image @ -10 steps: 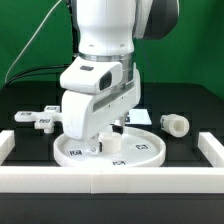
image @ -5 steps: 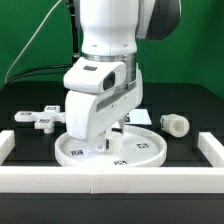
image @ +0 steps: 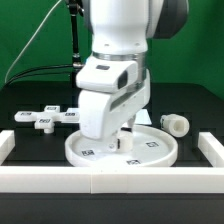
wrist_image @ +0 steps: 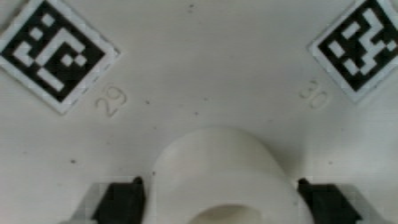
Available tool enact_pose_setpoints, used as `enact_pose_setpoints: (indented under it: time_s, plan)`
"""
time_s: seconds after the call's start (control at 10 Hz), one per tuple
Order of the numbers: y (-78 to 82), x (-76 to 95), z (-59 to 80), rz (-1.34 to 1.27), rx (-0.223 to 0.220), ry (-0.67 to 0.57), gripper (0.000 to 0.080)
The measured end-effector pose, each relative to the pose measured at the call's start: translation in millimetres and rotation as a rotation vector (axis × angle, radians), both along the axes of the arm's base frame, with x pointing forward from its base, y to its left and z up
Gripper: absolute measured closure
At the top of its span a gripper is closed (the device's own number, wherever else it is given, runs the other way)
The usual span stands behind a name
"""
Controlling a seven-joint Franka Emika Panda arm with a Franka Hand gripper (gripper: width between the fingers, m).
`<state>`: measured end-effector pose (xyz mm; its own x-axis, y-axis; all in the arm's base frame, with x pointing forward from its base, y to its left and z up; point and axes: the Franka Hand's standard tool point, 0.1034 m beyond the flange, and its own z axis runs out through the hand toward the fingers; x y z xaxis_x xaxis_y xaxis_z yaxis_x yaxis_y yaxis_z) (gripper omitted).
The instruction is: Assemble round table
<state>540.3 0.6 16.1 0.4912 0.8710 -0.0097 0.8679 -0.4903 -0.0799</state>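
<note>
Black counter: leg and cross base lie loose beside the disc, nothing joined yet. Pincer straddles the disc's middle stub, gripping it.

wide frontal exterior, wrist close over shared disc

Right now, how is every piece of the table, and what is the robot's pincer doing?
Round disc: lying flat on the table, rim up, right under the arm.
Leg: lying loose on the table at the exterior view's right of the disc, not fitted.
Cross-shaped base: lying flat and loose at the exterior view's left, not fitted.
Pincer: down low over the disc, pads apart; gripping its middle stub.
</note>
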Motion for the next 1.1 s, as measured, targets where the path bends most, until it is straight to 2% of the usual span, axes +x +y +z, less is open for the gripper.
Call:
enact_pose_setpoints:
  time_s: [0.2,0.4,0.9,1.0,1.1]
  plan:
    - [22.6,0.1,-0.7,-0.020,0.006,0.002,0.0390]
    - [38.2,0.7,-0.9,-0.031,0.006,-0.002,0.0390]
    - [37.8,0.7,-1.3,-0.033,0.002,-0.002,0.0385]
    - [37.2,0.7,-0.6,-0.035,0.002,-0.003,0.0200]
    - [34.0,-2.7,7.3,-0.072,-0.004,-0.007,0.0200]
